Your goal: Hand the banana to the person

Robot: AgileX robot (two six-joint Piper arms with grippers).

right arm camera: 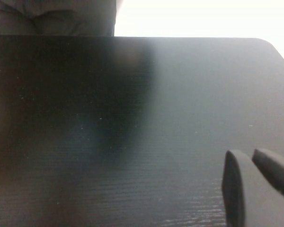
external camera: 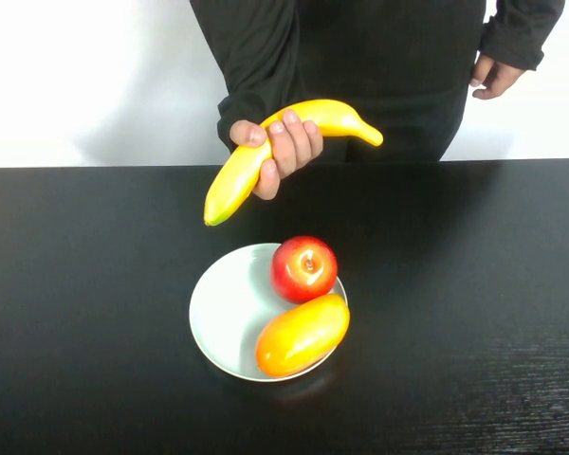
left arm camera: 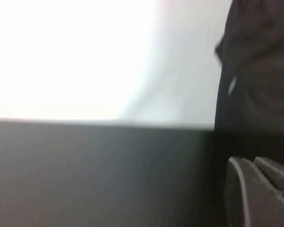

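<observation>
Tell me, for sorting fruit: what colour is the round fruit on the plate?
Red round apple, clearest in the high view.

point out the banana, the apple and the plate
banana point(external camera: 235, 180): high view, on its lower yellow half, below the person's hand.
apple point(external camera: 303, 268): high view, on its red middle.
plate point(external camera: 223, 308): high view, on its bare white inside.

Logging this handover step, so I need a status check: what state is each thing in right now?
banana: held above the table in the person's hand.
apple: upright on the plate.
mango: lying on the plate, beside the apple.
left gripper: out of the high view, holding nothing.
right gripper: low over the table, holding nothing.
</observation>
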